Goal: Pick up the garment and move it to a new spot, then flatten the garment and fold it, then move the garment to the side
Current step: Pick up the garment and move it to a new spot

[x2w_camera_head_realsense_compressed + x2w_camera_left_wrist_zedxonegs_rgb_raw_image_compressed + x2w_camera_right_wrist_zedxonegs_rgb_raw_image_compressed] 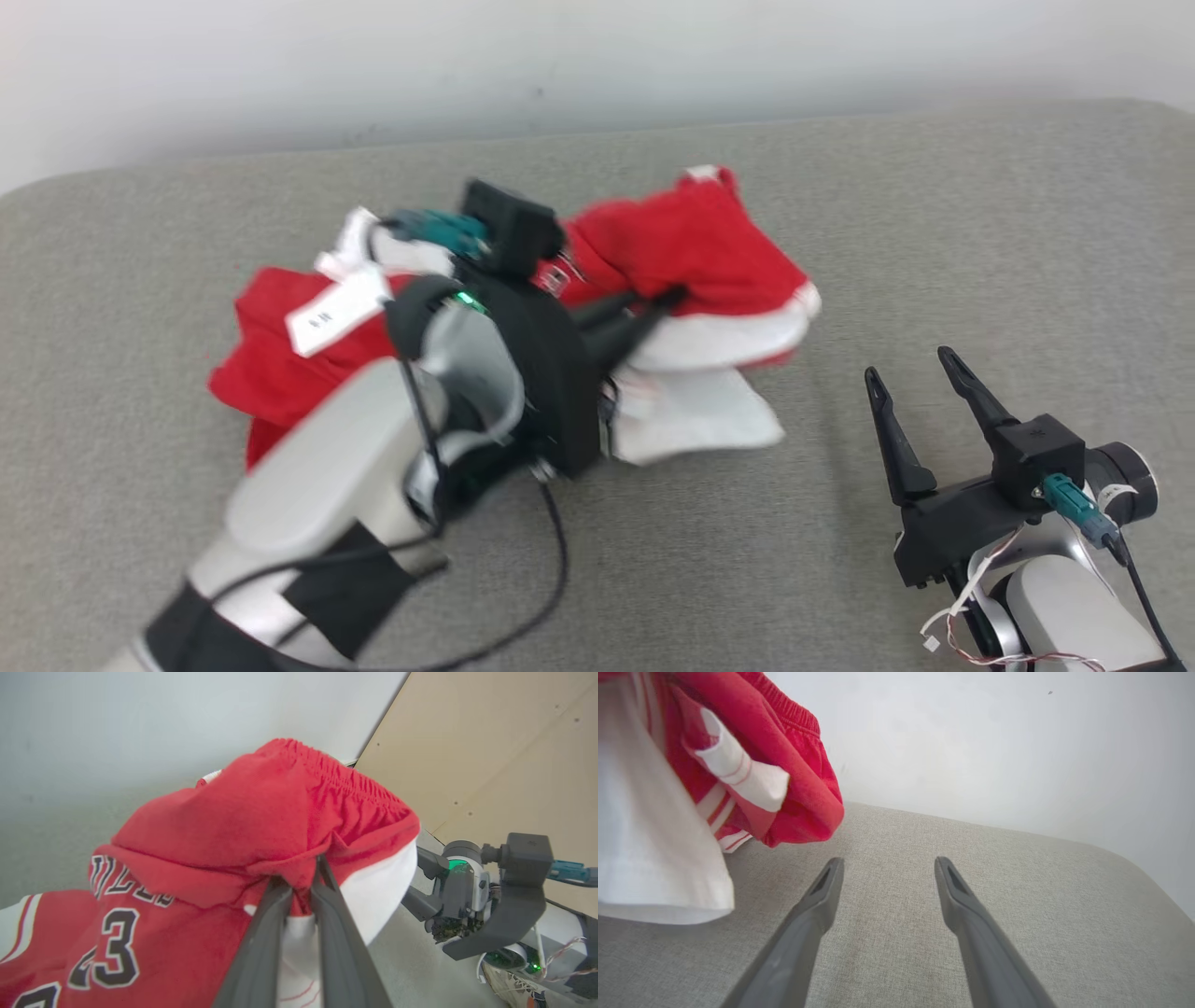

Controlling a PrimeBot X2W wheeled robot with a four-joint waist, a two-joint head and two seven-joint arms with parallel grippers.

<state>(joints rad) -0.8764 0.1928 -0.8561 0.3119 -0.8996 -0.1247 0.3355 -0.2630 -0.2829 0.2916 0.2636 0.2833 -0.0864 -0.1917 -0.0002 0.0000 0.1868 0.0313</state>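
Observation:
The garment (691,247) is red and white sports clothing, crumpled in a heap at the middle of the grey padded surface (934,233). My left gripper (658,303) reaches into it from the lower left and is shut on a red fold. Up close, the garment (261,807) shows an elastic waistband and black "23" lettering, with my left gripper (303,879) pinching the cloth at its tips. My right gripper (913,369) stands open to the right of the heap, apart from it. From that wrist, the garment (784,742) hangs at the upper left of my right gripper (887,865).
A pale wall (597,56) runs behind the surface's far edge. A white label (336,313) sticks out of the heap on its left. A tan board (504,742) stands beyond my right arm in the left wrist view. Bare grey padding lies around the heap.

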